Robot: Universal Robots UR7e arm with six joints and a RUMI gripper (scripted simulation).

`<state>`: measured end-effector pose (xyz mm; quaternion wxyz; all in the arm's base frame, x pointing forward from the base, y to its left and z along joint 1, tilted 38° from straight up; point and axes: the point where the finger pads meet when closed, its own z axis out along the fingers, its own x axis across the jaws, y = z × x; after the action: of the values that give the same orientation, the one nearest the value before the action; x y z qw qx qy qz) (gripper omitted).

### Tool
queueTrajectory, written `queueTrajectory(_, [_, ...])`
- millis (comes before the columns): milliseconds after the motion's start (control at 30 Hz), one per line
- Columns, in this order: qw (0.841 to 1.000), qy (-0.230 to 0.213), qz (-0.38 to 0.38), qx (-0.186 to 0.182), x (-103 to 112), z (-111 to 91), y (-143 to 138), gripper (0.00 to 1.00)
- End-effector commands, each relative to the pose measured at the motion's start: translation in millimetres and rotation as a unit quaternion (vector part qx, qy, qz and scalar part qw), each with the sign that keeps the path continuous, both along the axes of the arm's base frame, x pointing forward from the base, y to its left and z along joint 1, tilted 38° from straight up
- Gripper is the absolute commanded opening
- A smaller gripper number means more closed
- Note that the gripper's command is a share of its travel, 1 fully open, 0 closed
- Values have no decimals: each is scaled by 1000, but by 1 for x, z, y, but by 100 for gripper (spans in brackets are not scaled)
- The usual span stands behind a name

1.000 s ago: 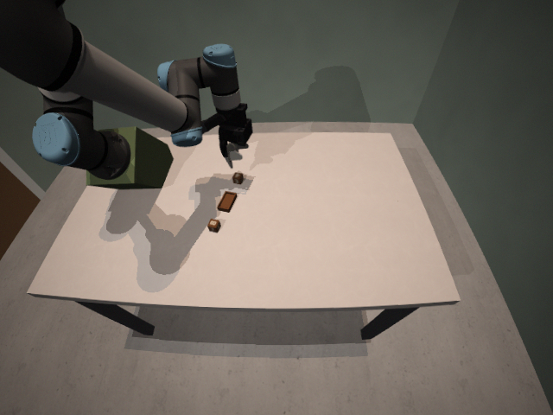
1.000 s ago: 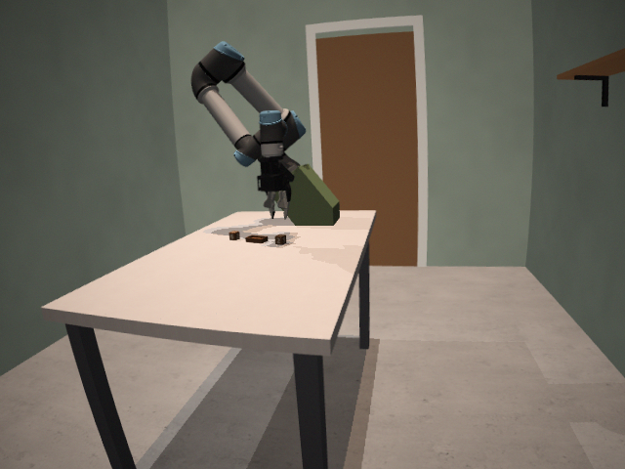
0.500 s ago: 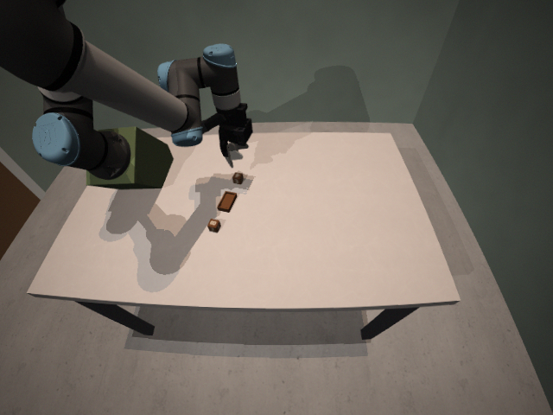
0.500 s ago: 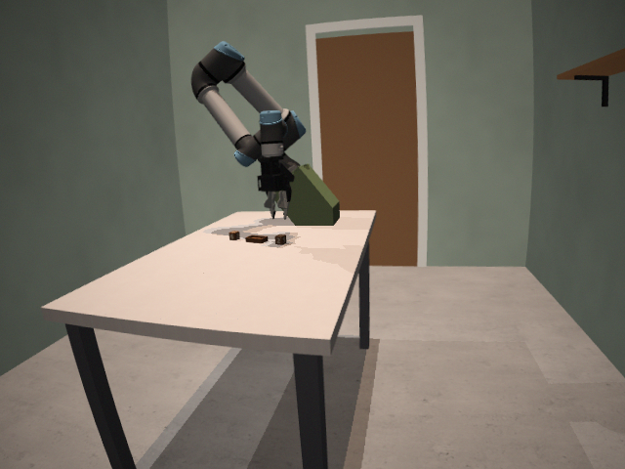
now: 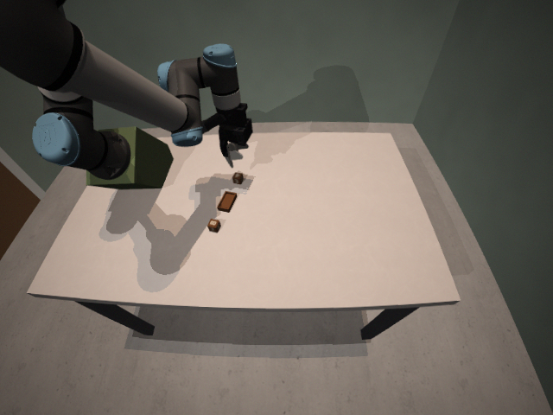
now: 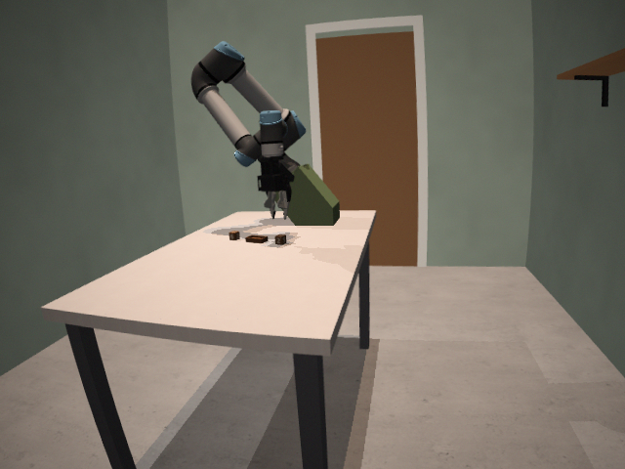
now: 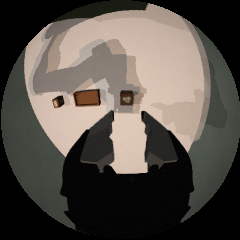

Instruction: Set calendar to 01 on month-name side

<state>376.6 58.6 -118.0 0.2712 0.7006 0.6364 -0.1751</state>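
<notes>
A small brown tray (image 5: 226, 201) lies flat on the pale surface (image 5: 312, 232), with nothing in it. Two calendar cubes sit outside it, each a short way off: the far cube (image 5: 238, 177) at the tray's 1 o'clock in the top view, the near cube (image 5: 213, 225) at its 7 o'clock. A pale marking shows on one face of each cube, too small to read. The pincer (image 5: 230, 159) hangs above the surface at the far cube's 11 o'clock, touching neither cube, its jaws drawn partway in, a narrow gap between them, gripping nothing. The arm's green base (image 5: 151, 156) stands at 9 o'clock.
</notes>
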Motion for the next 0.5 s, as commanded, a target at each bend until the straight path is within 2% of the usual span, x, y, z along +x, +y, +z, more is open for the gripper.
queueTrajectory(0, [1000,0,0,0,0,0,0,28])
queueTrajectory(467, [1000,0,0,1,1,-3,-2,28])
